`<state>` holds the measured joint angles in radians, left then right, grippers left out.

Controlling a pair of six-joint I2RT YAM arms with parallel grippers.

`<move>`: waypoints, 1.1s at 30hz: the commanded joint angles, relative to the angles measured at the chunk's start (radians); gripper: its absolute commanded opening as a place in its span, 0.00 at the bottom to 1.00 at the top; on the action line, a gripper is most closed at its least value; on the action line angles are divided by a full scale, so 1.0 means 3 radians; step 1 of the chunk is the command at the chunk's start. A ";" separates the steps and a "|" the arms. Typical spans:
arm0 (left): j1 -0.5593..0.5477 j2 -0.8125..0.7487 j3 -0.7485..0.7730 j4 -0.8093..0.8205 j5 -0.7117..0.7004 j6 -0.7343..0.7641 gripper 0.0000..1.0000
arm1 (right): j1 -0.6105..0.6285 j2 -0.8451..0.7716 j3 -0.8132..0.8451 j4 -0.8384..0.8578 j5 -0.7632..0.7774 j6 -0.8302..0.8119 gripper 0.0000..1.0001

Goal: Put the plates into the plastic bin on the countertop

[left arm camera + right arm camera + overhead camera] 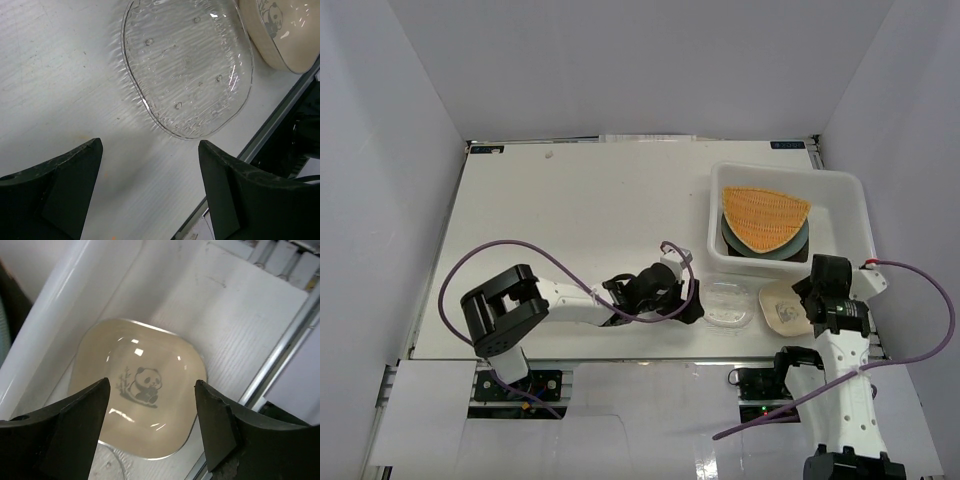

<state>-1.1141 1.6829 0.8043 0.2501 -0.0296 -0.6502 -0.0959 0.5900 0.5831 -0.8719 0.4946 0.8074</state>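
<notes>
Hovering my left pincer (150,145) wide just left of clear plate (187,65) on tabletop (570,220) | my right pincer (151,385) wide above cream panda plate (137,395), near side of bin (785,168) | orange plate (765,218) inside bin.

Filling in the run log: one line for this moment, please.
left gripper open beside clear plate | right gripper open, aimed at cream plate | orange plate in plastic bin

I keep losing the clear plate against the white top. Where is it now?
In the top view the clear plate lies on the countertop near its front edge, right of centre, between the left gripper and the cream panda plate.
</notes>
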 commanded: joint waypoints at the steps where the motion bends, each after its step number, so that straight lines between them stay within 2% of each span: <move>1: -0.0044 0.0045 0.0212 0.0016 -0.0091 0.0091 0.88 | -0.0089 0.0256 0.0010 -0.0013 0.0769 0.0279 0.75; 5: -0.0065 0.0132 0.0305 -0.0010 -0.0101 0.0102 0.87 | -0.0451 0.0437 -0.0077 0.0104 0.0373 0.0269 0.75; 9: -0.0080 0.0178 0.0417 -0.0015 -0.0137 0.0117 0.87 | -0.0508 0.0462 -0.0302 0.0263 0.0233 0.0361 0.77; 15: -0.0101 0.0393 0.0540 -0.0015 -0.0280 0.0158 0.83 | -0.0544 0.0810 -0.0558 0.0589 -0.0094 0.0346 0.78; 18: -0.0101 0.0495 0.0561 -0.0020 -0.0341 0.0178 0.80 | -0.0539 0.0769 -0.0660 0.0727 -0.0216 0.0366 0.68; 19: -0.0101 0.0521 0.0576 -0.0021 -0.0351 0.0183 0.79 | -0.0544 0.0718 -0.0685 0.0753 -0.0268 0.0356 0.60; 21: -0.0101 0.0603 0.0601 -0.0031 -0.0367 0.0183 0.77 | -0.0539 0.0652 -0.0701 0.0769 -0.0304 0.0331 0.51; 22: -0.0101 0.0633 0.0627 -0.0036 -0.0377 0.0178 0.75 | -0.0539 0.0636 -0.0696 0.0769 -0.0354 0.0270 0.43; 24: -0.0101 0.0730 0.0653 -0.0056 -0.0402 0.0158 0.72 | -0.0539 0.0590 -0.0681 0.0779 -0.0436 0.0152 0.36; 27: -0.0101 0.0802 0.0673 -0.0092 -0.0540 0.0143 0.63 | -0.0539 0.0529 -0.0665 0.0753 -0.0605 0.0024 0.26; 31: -0.0101 0.0838 0.0678 -0.0204 -0.0734 0.0132 0.34 | -0.0539 0.0503 -0.0691 0.0815 -0.0998 -0.0160 0.12; 32: -0.0101 0.0813 0.0638 -0.0250 -0.0796 0.0122 0.18 | -0.0534 0.0498 -0.0696 0.0835 -0.1065 -0.0261 0.09; 33: -0.0106 0.0701 0.0592 -0.0311 -0.0933 0.0122 0.11 | -0.0529 0.0473 -0.0706 0.0840 -0.1207 -0.0303 0.08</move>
<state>-1.1332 1.9110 0.9970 0.2333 -0.2493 -0.6201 -0.2672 0.7315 0.3771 -0.6670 0.3138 0.7948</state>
